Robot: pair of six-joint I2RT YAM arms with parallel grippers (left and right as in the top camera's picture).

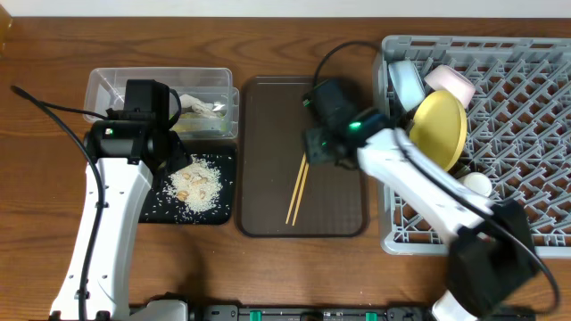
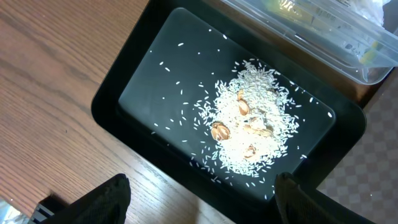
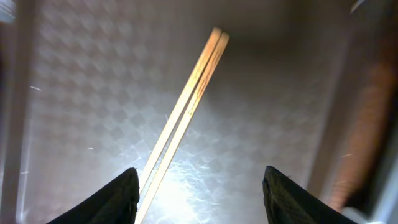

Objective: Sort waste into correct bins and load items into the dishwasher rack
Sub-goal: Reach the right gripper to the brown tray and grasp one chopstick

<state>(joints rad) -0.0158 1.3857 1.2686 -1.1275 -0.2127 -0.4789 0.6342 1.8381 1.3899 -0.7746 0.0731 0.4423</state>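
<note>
Right gripper (image 3: pixel 202 199), spread, hangs over centre-frame chopsticks (image 1: pixel 297 190), likely for pickup; left gripper (image 2: pixel 199 202), spread, hangs above the black tray (image 2: pixel 134 74).

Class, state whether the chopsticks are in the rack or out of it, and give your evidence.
Out. The chopsticks lie flat, side by side, on the brown tray, left of the rack.
</note>
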